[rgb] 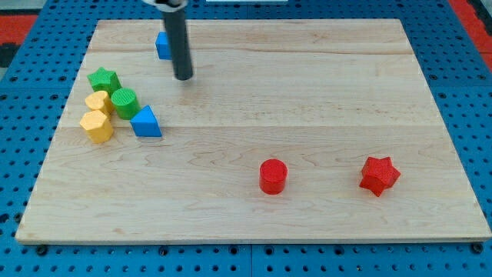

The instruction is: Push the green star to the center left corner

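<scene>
The green star lies near the board's left edge, at the top of a tight cluster of blocks. My tip rests on the board to the right of the star, well apart from it. The dark rod rises from the tip to the view's top. A blue block, shape unclear, sits just behind the rod to its left, partly hidden by it.
The cluster below the star holds a green cylinder, a yellow block, a yellow hexagon and a blue triangle. A red cylinder and a red star lie at the lower right. The wooden board ends in blue pegboard.
</scene>
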Available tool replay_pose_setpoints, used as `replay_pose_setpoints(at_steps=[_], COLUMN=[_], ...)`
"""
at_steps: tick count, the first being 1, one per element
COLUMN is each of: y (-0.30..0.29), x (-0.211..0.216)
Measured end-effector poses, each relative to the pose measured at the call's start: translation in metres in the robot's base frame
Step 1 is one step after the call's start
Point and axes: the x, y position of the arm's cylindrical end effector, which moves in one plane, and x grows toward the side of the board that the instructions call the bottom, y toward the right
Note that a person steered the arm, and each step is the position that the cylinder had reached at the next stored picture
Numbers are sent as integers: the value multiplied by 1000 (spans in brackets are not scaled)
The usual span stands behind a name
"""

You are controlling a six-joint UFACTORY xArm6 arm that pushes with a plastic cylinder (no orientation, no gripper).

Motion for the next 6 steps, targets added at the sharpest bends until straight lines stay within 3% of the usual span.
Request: replay_pose_setpoints(at_steps=[2,3,6], y=[-61,-52,-62], x=[41,49,29])
